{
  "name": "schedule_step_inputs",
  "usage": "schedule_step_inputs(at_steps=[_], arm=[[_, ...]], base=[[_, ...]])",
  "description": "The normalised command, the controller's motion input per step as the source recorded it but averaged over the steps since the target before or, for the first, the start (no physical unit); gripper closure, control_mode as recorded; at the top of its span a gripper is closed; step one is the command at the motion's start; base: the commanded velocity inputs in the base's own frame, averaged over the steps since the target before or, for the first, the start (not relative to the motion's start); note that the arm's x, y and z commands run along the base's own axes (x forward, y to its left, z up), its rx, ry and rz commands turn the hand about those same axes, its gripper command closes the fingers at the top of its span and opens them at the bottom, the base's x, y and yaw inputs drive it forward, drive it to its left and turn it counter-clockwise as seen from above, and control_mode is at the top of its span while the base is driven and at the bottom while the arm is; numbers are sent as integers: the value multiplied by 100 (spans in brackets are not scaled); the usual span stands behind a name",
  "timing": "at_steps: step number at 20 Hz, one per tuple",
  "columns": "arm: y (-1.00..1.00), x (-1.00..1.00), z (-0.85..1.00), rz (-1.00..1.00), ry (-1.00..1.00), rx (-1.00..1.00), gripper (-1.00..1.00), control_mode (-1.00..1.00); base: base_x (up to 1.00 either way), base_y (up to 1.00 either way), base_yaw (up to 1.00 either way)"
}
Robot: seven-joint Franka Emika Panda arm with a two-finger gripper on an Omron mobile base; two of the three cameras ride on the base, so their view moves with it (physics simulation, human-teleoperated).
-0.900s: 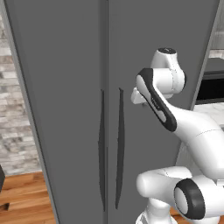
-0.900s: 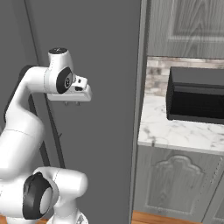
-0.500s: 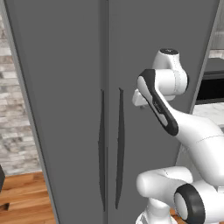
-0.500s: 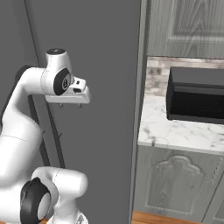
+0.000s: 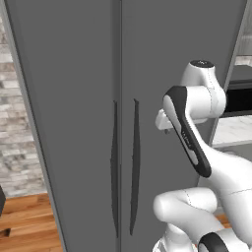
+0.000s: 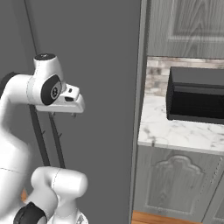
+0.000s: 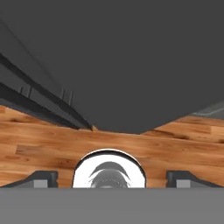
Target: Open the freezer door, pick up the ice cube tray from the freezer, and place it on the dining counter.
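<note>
Freezer door [image 5: 69,98] shut; claw [image 7: 109,177] wide, empty

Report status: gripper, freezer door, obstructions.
Gripper open, empty, pointing at the floor. Freezer door shut, handle untouched. Nothing between hand and handle.

arm: folded upright, elbow raised, in front of the right-hand door panel [image 5: 182,54] | hand: held level, pointing down | gripper [image 7: 111,177]: fingertips [image 7: 41,178] set wide apart, nothing between them | contact: clear of the panel
</note>
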Motion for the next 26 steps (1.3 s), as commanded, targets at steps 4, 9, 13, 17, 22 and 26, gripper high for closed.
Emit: schedule_step_inputs(at_steps=[4,9,13,17,22,26], arm=[[0,-46,0,-2,0,0,-100,-100],[0,-11,0,-4,0,0,-100,-100],[-7,-7,0,-3,0,1,-100,-100],[-17,0,0,-2,0,3,-100,-100],[-27,0,0,0,0,2,-100,-100],[-18,-11,-6,0,0,0,-100,-100]], base=[[0,0,0],[0,0,0],[0,0,0],[0,0,0],[0,0,0],[0,0,0]])
